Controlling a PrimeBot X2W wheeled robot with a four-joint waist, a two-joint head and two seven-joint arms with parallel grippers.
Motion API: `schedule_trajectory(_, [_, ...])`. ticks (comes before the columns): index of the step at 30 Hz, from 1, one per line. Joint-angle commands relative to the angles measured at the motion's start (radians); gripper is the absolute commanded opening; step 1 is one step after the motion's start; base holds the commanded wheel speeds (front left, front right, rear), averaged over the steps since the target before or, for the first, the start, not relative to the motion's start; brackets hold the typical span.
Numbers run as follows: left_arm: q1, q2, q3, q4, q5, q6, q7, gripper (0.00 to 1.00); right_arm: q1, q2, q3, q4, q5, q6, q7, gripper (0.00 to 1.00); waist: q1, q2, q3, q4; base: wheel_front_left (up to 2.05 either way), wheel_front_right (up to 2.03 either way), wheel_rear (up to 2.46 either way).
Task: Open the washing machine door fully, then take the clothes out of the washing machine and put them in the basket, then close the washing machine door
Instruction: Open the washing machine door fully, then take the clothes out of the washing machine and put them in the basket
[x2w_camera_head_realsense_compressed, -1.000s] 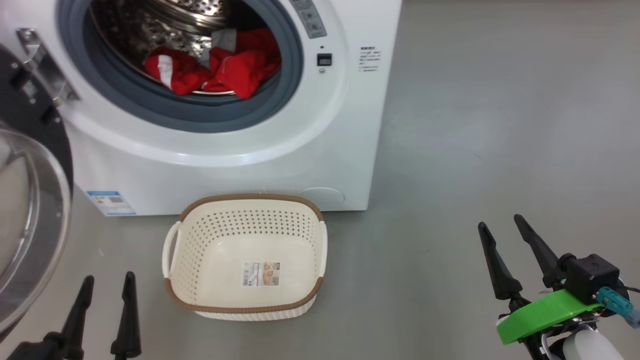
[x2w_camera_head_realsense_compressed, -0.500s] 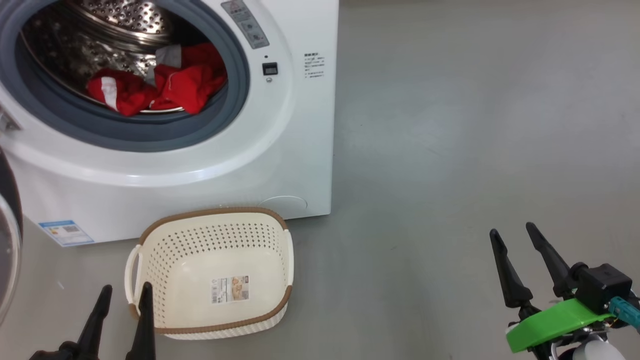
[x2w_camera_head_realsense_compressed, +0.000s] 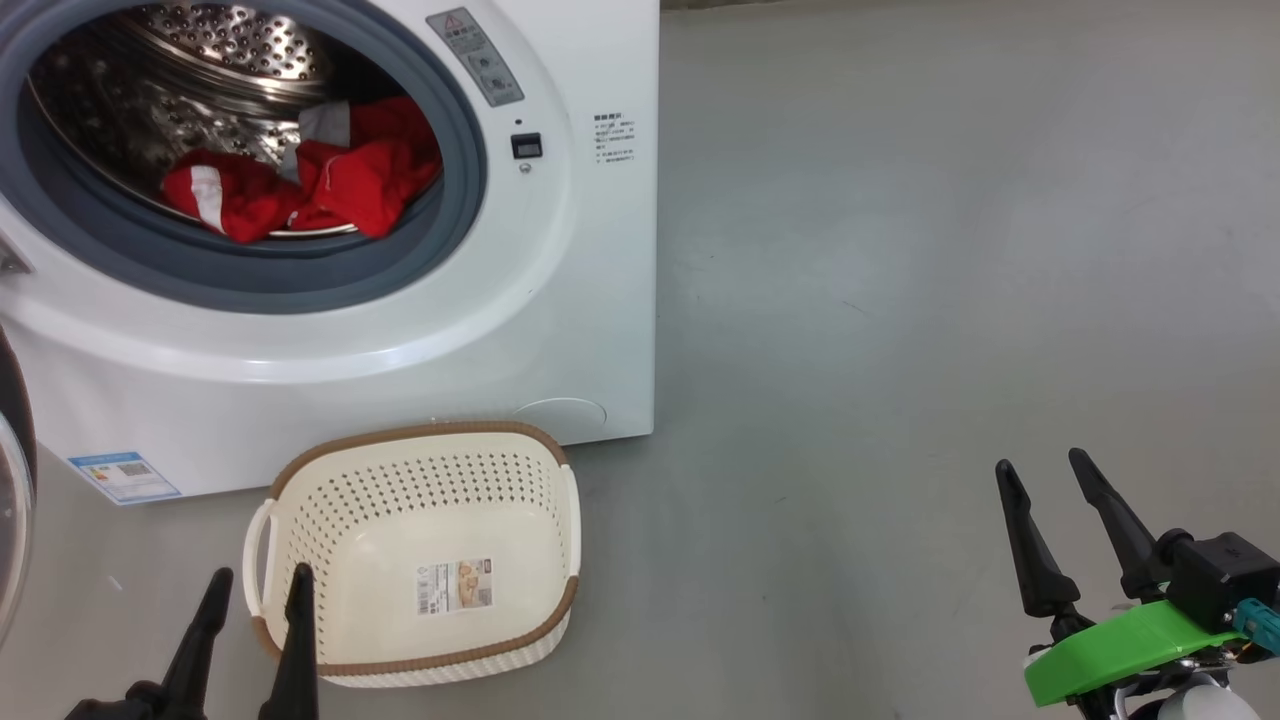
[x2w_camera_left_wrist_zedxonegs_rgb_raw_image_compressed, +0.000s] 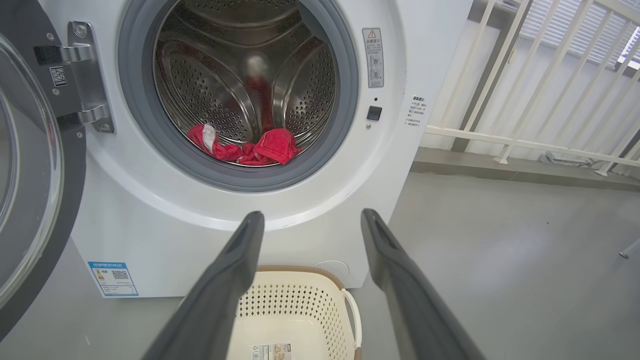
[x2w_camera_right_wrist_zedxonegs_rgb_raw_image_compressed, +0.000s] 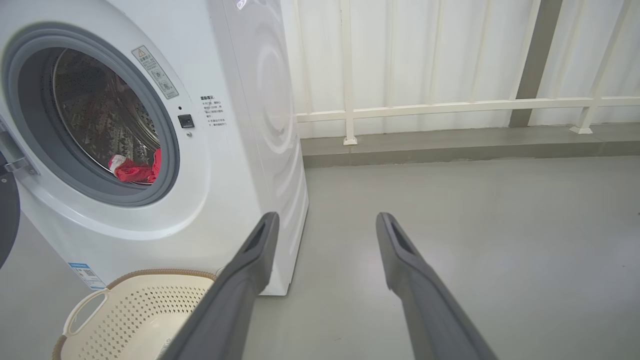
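Camera swung since second ago: washing machine (x2w_camera_head_realsense_compressed: 560, 250) and basket (x2w_camera_head_realsense_compressed: 420, 435) sit further left in head view, neither itself moved. Washing machine door (x2w_camera_left_wrist_zedxonegs_rgb_raw_image_compressed: 25, 150) stands wide. Clothes (x2w_camera_head_realsense_compressed: 300, 190) heaped at drum front; I judge them soft, light, limp, and would pinch top bunched fold. Left hand (x2w_camera_head_realsense_compressed: 260, 572), right hand (x2w_camera_head_realsense_compressed: 1040, 462): fingers apart, empty, well above floor.
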Motion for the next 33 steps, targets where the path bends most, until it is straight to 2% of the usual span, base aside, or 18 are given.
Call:
schedule_trajectory(1, [-0.008, 0.022, 0.033, -0.032, -0.005, 0.001, -0.005, 1.00, -0.007, -0.011, 0.017, -0.030, -0.009, 0.006, -0.009, 1.00, 0.0000, 0.0000, 0.001, 0.003, 0.00, 0.00, 0.00])
schedule_trajectory(20, [-0.024, 0.030, 0.035, -0.039, -0.004, 0.001, -0.005, 1.00, -0.017, -0.008, 0.019, -0.033, -0.014, 0.006, -0.009, 1.00, 0.0000, 0.0000, 0.012, 0.019, 0.03, -0.03, 0.00])
schedule_trajectory(33, [-0.035, 0.041, 0.036, -0.036, -0.019, 0.001, -0.005, 1.00, -0.021, -0.005, 0.025, -0.031, -0.011, 0.006, -0.009, 1.00, 0.0000, 0.0000, 0.017, 0.020, 0.87, -0.87, 0.00])
